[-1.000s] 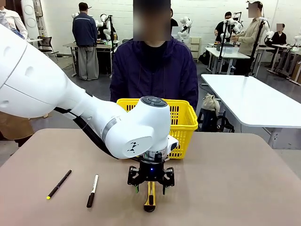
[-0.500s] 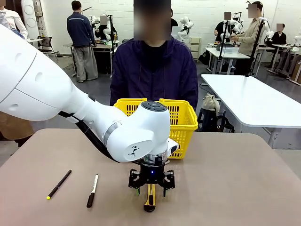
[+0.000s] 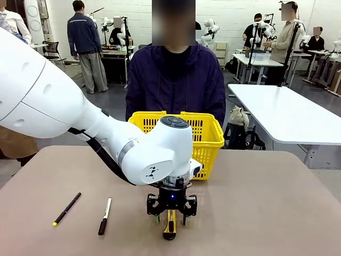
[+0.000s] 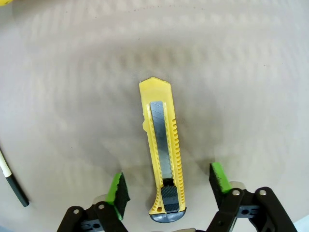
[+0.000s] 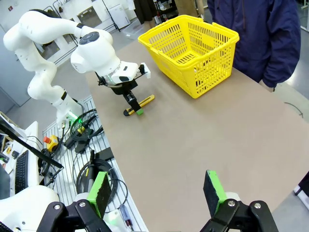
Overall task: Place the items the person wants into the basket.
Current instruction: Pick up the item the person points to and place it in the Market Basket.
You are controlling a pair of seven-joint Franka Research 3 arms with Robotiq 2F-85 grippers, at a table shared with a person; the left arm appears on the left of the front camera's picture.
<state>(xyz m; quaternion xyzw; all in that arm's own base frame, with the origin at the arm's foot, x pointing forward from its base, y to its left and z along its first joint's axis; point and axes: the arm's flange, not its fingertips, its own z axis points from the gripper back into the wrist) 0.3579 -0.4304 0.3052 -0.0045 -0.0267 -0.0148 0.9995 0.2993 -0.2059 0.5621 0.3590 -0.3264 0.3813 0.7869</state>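
The slim yellow-and-black utility knife [image 4: 163,145] lies flat on the brown table, near the front edge [image 3: 169,228]. My left gripper [image 4: 168,178] stands straight over its butt end, partly open and closing. One green pad [image 4: 118,191] sits on each side of the knife, with a gap on both sides. The same gripper [image 3: 171,212] shows low over the knife, and again [image 5: 133,100] beside the knife [image 5: 143,103]. My right gripper [image 5: 157,193] is open and holds nothing, high above the table's side edge. The yellow basket [image 3: 209,133] stands behind the knife, in front of the person [image 3: 176,80] in a dark purple jacket.
A black pen with a yellow tip [image 3: 67,208] and a white-and-black marker [image 3: 104,215] lie left of the knife. The marker's end [image 4: 12,182] shows at the left wrist view's edge. The basket [image 5: 193,48] looks empty. The table right of the knife is bare.
My left gripper has come down a little over the knife, its fingers now level with it on both sides. The knife and basket have not moved.
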